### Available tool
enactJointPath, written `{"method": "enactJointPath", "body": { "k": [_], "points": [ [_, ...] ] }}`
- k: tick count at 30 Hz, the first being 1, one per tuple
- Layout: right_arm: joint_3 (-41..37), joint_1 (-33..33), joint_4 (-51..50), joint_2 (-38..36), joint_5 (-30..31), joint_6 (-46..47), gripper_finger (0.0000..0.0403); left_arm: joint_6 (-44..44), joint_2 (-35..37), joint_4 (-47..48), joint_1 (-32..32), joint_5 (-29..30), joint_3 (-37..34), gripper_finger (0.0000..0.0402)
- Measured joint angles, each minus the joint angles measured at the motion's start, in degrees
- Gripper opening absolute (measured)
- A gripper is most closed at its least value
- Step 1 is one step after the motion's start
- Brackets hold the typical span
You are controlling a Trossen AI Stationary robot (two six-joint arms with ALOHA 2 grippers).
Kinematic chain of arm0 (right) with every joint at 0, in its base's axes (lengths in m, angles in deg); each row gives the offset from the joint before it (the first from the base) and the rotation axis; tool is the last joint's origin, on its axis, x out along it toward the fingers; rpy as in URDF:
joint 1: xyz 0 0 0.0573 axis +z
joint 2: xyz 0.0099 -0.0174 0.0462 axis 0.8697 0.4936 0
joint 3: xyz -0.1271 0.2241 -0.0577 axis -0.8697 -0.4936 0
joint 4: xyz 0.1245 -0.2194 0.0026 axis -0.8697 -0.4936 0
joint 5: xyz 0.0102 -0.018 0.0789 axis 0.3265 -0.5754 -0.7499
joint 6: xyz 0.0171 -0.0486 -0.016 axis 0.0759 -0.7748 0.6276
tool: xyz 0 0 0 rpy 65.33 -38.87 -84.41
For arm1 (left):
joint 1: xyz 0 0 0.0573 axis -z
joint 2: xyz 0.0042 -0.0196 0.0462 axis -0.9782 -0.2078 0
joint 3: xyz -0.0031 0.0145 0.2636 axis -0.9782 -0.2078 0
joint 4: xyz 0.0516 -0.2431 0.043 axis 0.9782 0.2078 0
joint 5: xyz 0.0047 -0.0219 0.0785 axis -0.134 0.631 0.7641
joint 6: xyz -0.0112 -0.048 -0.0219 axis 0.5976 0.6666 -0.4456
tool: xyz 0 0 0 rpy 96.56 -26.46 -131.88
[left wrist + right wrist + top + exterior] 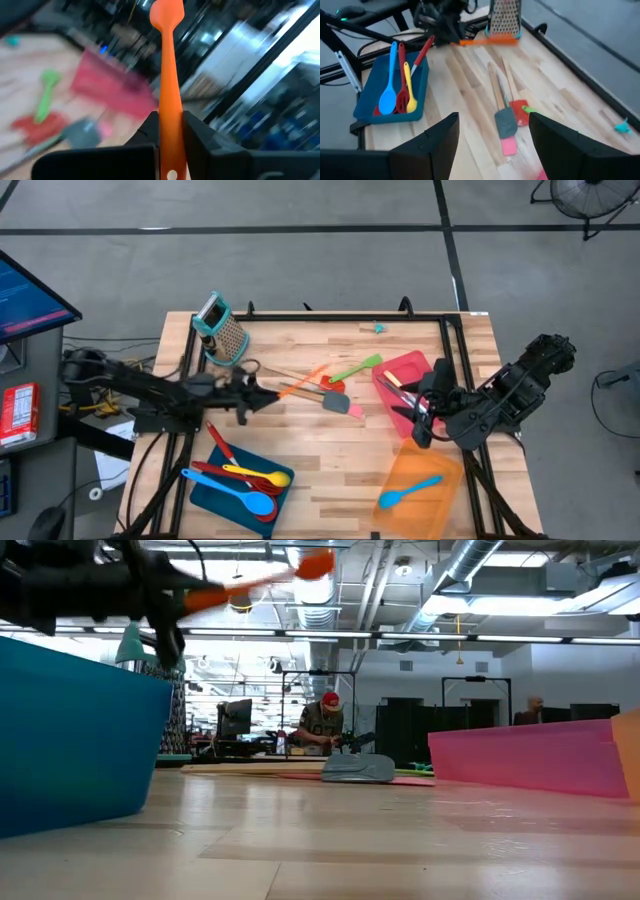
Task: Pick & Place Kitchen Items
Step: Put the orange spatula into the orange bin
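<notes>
My left gripper [262, 392] is shut on a slim orange utensil [303, 383] above the table's middle left. In the low view the utensil [250, 580] shows high above the board, its small head [315, 562] away from the gripper. My right gripper [492, 145] hangs open over the red tray [410, 375] at the right, with nothing between its fingers. A green spatula [358, 367], a red one [334, 385] and a grey one [340, 405] lie flat on the board. Red, yellow and blue spoons lie in the blue tray [212, 492]. My left gripper pinches the orange utensil's handle [170, 107] between its two fingers [149, 131], close to the end with the hole [171, 174]. The fingers point about level toward the table's right and lie along the handle. The utensil sticks out ahead of them, lifted clear of the table.
A metal box grater [222, 330] with a teal handle stands at the far left. An orange tray [440, 470] at the near right holds a blue spatula [408, 493]. A small teal piece [379, 328] lies near the far edge. Bare board shows between the trays.
</notes>
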State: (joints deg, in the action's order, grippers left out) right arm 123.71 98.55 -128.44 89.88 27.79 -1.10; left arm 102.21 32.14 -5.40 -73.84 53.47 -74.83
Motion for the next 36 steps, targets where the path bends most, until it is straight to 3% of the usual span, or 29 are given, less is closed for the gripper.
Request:
{"method": "enactJointPath", "body": {
  "k": [8,12,16,20,28,36],
  "points": [
    [0.00,-5.05,5.96,0.00,3.18,-1.80,0.0234,2.05,14.12,-2.85,0.02,3.93,0.02,0.0025],
    [-0.07,-10.37,16.87,1.03,1.49,-12.99,0.0234,2.05,16.79,-7.59,0.02,5.18,0.03,0.0025],
    [0.15,-16.48,32.52,1.54,-9.24,-28.00,0.0234,2.00,16.69,-13.76,0.04,5.18,1.08,0.0025],
    [-0.11,-22.45,42.41,2.20,-19.34,-36.03,0.0234,1.94,16.62,-15.18,0.04,3.39,3.90,0.0025],
    [0.02,-34.24,60.22,8.19,-43.35,-38.54,0.0234,-2.41,13.33,-15.27,0.04,-0.62,12.34,0.0025],
    [-0.02,-40.09,74.10,14.49,-52.80,-36.66,0.0234,-2.38,5.10,-15.04,0.04,-3.77,19.02,0.0025]
  ]
}}
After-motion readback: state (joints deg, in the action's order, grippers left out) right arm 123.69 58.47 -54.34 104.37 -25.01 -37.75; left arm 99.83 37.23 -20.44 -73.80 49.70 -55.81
